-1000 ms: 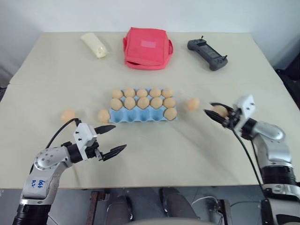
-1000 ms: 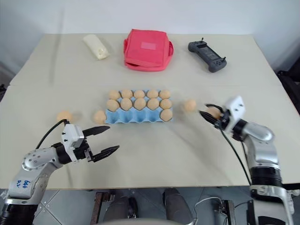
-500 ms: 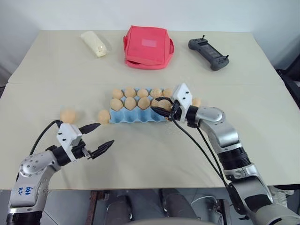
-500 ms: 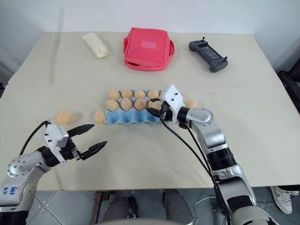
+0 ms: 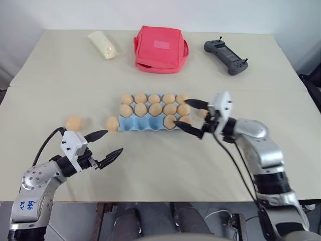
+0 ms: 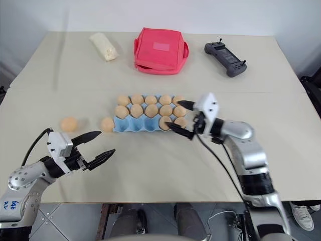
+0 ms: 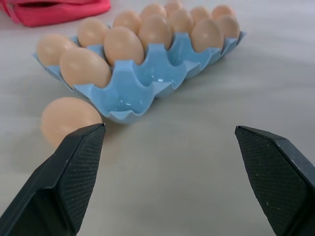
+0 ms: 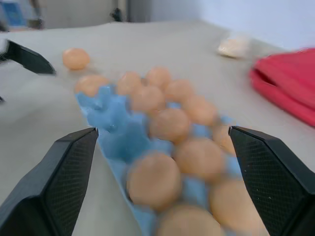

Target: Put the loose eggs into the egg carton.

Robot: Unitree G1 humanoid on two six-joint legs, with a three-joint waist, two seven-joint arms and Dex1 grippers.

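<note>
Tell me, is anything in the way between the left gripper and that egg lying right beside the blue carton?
Nothing visible is. The left gripper is open and points toward the loose egg, with bare table between them. The egg lies against the egg carton at its left end, next to empty front cups.

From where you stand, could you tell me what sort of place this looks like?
Probably a robot test room rather than a kitchen: a plain beige table against bare white walls, a handheld controller lying on it, and an egg carton set out as a staged exercise.
</note>
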